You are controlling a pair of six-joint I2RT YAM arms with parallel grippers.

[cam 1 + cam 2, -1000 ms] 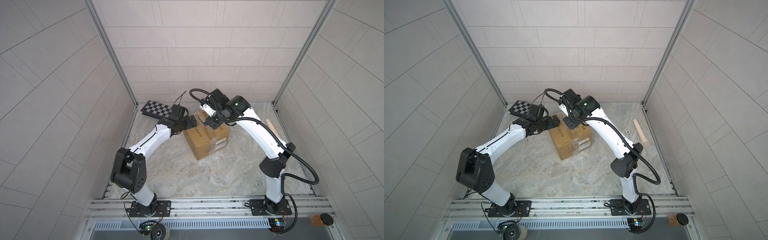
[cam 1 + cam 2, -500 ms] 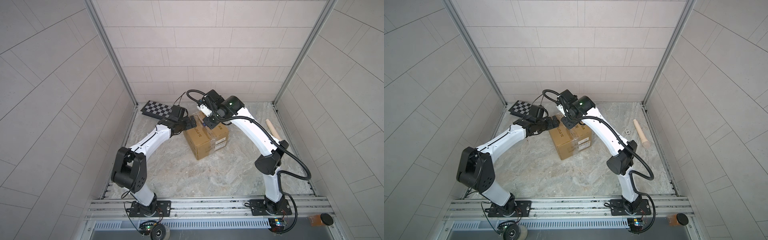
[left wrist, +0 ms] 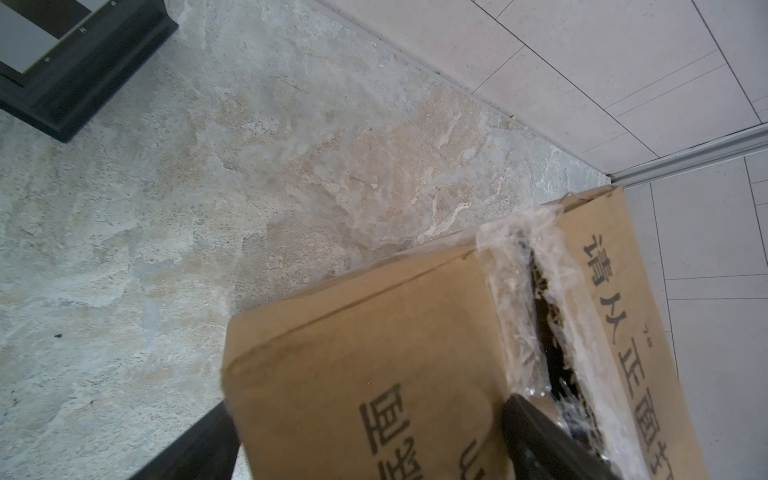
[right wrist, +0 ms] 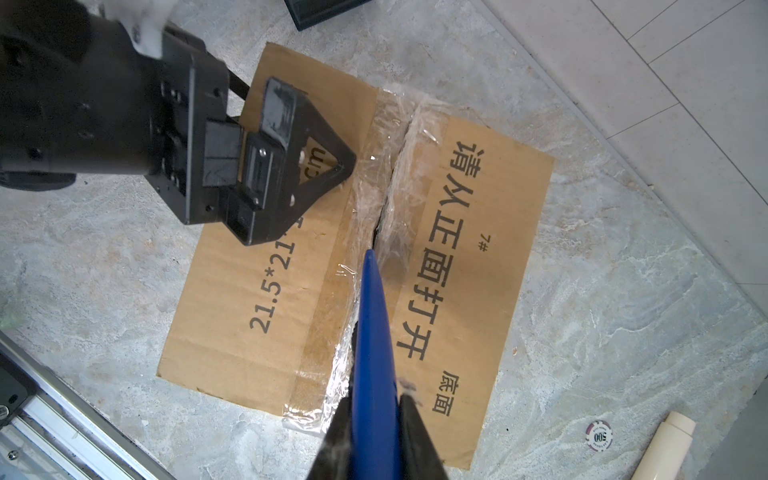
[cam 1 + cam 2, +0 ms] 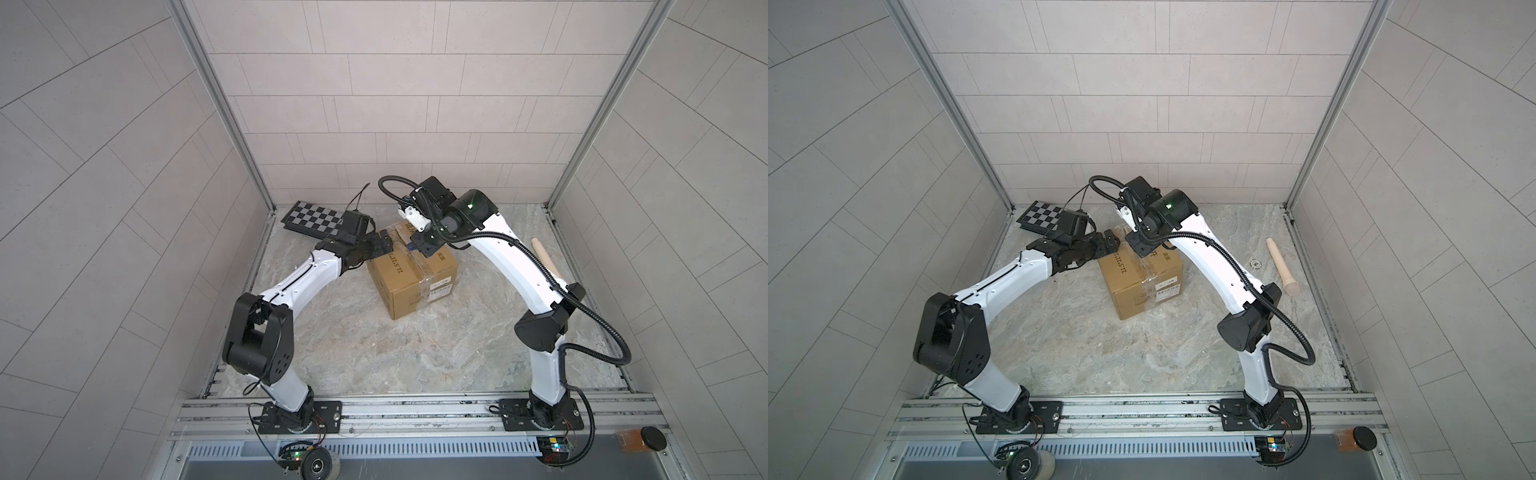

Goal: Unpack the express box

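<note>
Left tool (image 5: 381,246) spread, right tool (image 4: 374,419) clamped

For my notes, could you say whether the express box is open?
Shut: express box top lies flat, its tape slit only partway.

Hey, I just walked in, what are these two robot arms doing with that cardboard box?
The right hand grips a blue pointed tool, its tip at the taped seam on top of the express box; the tape is already split part of the way. The left hand, wide open, straddles a top edge of the box, seemingly to steady it. The flaps are not lifted yet.
</note>
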